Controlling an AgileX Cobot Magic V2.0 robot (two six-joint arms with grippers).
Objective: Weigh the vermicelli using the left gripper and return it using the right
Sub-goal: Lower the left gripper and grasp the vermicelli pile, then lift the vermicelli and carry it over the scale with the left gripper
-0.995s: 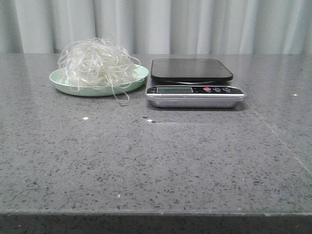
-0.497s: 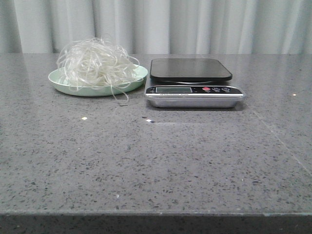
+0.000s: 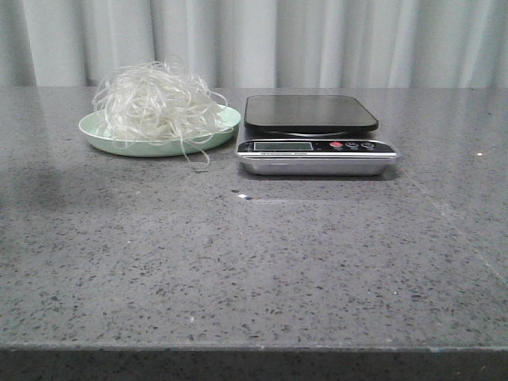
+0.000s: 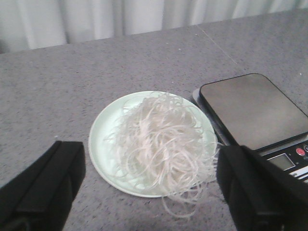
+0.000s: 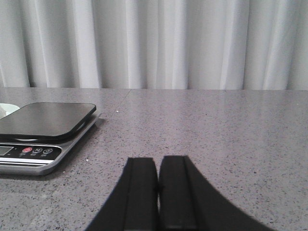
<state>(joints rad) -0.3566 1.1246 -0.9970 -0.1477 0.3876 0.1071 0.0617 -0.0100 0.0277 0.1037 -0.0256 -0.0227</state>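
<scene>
The vermicelli [image 3: 155, 99] is a fluffy white tangle piled on the pale green plate [image 3: 95, 132] at the back left of the table, with a few strands hanging over the plate's near rim. Neither gripper shows in the front view. In the left wrist view my left gripper [image 4: 151, 161] is open and empty above the table, short of the plate [image 4: 102, 139], with its black fingers [image 4: 48, 183] spread wider than the vermicelli [image 4: 161, 139]. My right gripper [image 5: 158, 166] is shut and empty, low over bare table to the right of the scale [image 5: 45, 120].
A kitchen scale [image 3: 313, 135] with a black platform and silver base stands just right of the plate, nearly touching it; it also shows in the left wrist view [image 4: 250, 108]. A small speck [image 3: 242, 195] lies in front of it. Grey curtains hang behind the table.
A small bright speck in front of the plate no longer shows, and a faint shadow has come over the table's left side. Plate, vermicelli and scale have not moved.
</scene>
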